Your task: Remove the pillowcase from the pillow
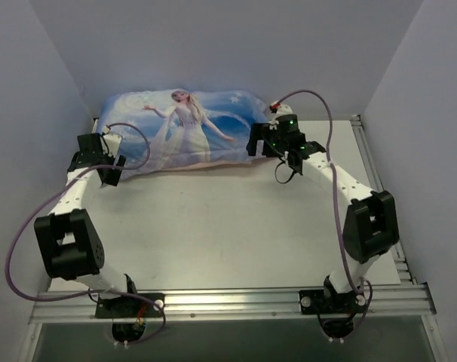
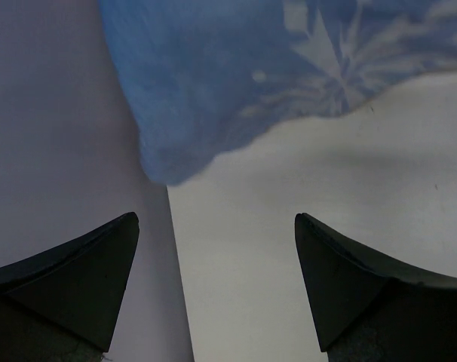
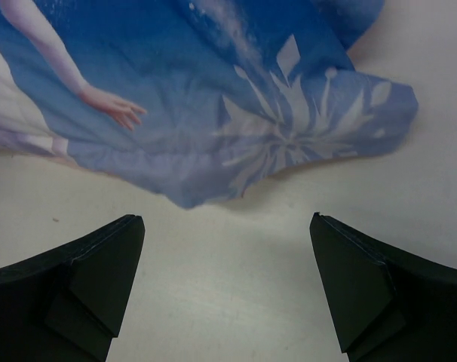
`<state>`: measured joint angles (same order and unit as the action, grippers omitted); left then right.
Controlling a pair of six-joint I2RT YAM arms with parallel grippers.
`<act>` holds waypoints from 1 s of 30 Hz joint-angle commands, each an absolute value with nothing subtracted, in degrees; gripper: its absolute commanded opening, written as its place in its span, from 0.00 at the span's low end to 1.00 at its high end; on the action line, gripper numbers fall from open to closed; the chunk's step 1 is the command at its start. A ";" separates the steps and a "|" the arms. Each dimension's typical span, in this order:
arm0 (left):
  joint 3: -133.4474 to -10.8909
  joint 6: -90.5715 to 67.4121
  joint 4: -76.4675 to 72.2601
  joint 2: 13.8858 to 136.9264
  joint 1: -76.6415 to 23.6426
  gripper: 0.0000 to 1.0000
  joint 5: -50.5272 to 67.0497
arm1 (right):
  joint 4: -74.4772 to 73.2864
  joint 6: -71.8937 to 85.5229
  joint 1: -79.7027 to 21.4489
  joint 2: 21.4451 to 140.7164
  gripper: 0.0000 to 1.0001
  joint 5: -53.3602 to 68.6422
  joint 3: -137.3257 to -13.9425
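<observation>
The blue pillowcase (image 1: 185, 130), printed with a pale-haired woman and snowflakes, lies plump along the back of the white table (image 1: 213, 226). The pillow is hidden inside it. My left gripper (image 1: 111, 172) is at the pillowcase's near left corner. In the left wrist view that corner (image 2: 213, 90) hangs just beyond the open left gripper (image 2: 217, 226), with only bare table between the fingers. My right gripper (image 1: 263, 145) is at the near right corner. In the right wrist view the snowflake-printed edge (image 3: 289, 128) lies just ahead of the open right gripper (image 3: 227, 226), untouched.
Pale walls close in the table at the back, left (image 2: 55, 151) and right. An aluminium rail (image 1: 228, 302) runs along the near edge, another down the right side (image 1: 379, 173). Purple cables (image 1: 330, 136) loop off both arms.
</observation>
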<state>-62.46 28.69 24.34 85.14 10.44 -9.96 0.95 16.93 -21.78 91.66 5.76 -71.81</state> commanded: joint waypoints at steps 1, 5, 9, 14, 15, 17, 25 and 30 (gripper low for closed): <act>-72.13 30.15 17.30 97.00 10.29 0.94 -14.06 | 0.97 14.06 -21.62 101.75 0.98 9.58 -82.92; -85.85 30.14 22.41 113.26 7.56 0.94 -27.65 | -2.54 14.94 -21.53 117.40 0.97 9.49 -95.08; -89.03 31.20 18.73 119.87 6.86 0.94 -28.75 | -6.15 16.96 -21.62 127.86 0.85 10.63 -104.84; -90.53 31.73 19.86 122.17 6.33 0.57 -27.42 | -1.95 18.63 -21.53 128.15 0.27 11.61 -101.71; -90.35 31.55 19.78 121.99 6.33 0.11 -26.81 | -1.50 18.72 -21.45 126.32 0.17 11.43 -100.99; -89.30 30.33 18.73 120.42 6.77 0.02 -25.93 | -1.58 18.46 -21.62 124.38 0.00 11.86 -99.76; -81.21 24.88 16.42 103.21 8.52 0.02 -19.36 | -5.08 14.68 -26.09 101.72 0.00 13.81 -95.45; -80.86 24.69 24.07 81.94 10.28 0.02 -17.14 | -14.13 12.12 -35.05 87.31 0.00 8.01 -100.53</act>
<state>-78.98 25.96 23.16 97.14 8.91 -18.50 -11.62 15.00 -29.19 100.38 10.52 -94.35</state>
